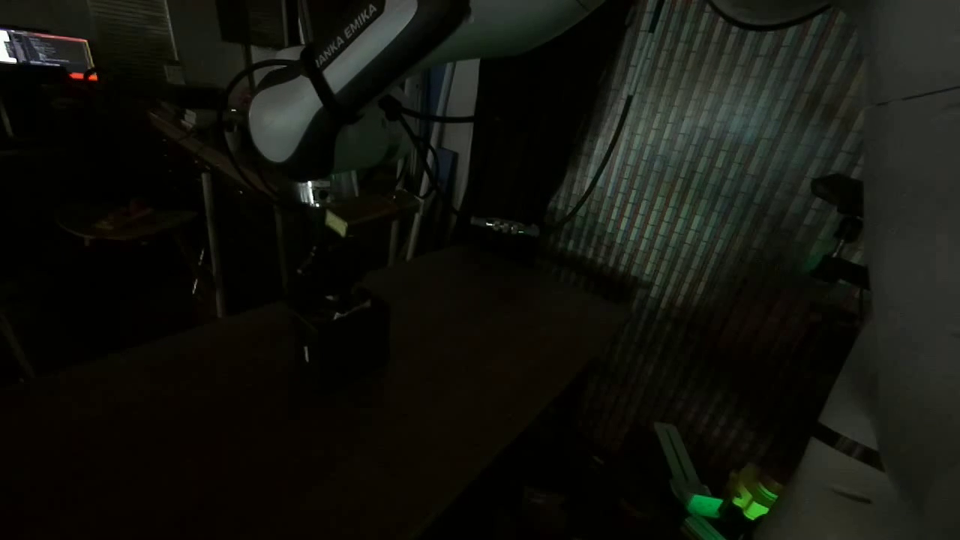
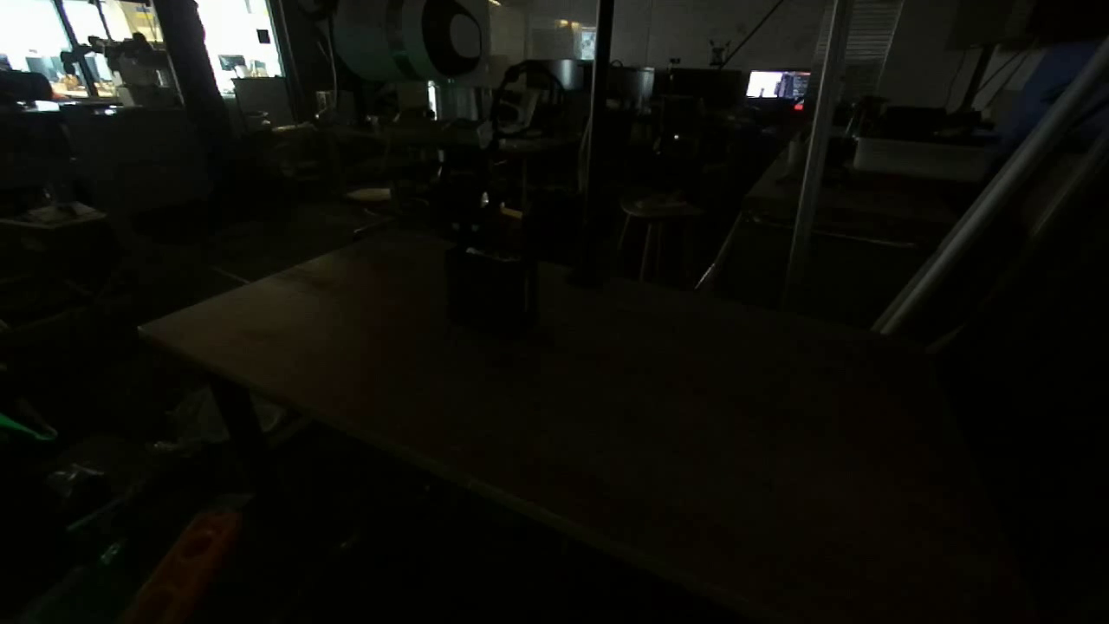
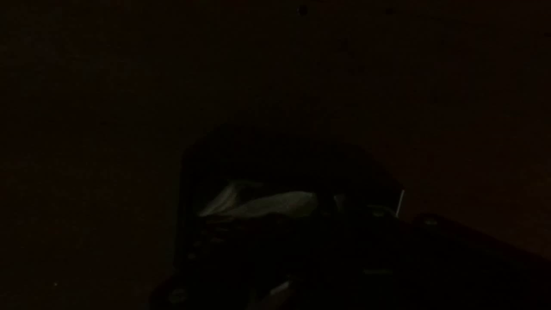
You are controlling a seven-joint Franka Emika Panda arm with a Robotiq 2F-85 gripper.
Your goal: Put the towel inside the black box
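Note:
The scene is very dark. The black box (image 1: 341, 352) stands upright on the table (image 1: 487, 352); it also shows in an exterior view (image 2: 492, 295) and in the wrist view (image 3: 275, 150). The pale towel (image 3: 275, 204) lies within the box's rim in the wrist view; a bit of it shows at the box's top in an exterior view (image 1: 352, 309). My gripper (image 1: 330, 289) points down right at the box's opening, over or in it. It is a dark shape in an exterior view (image 2: 472, 236). Its fingers blend into the dark, so its opening and any hold on the towel cannot be made out.
A patterned curtain or wall (image 1: 712, 150) stands beside the table. A stool (image 2: 660, 208) and metal poles (image 2: 979, 208) stand beyond the table. An orange object (image 2: 186, 563) lies low beside it. The table edge (image 2: 468, 481) runs along the front.

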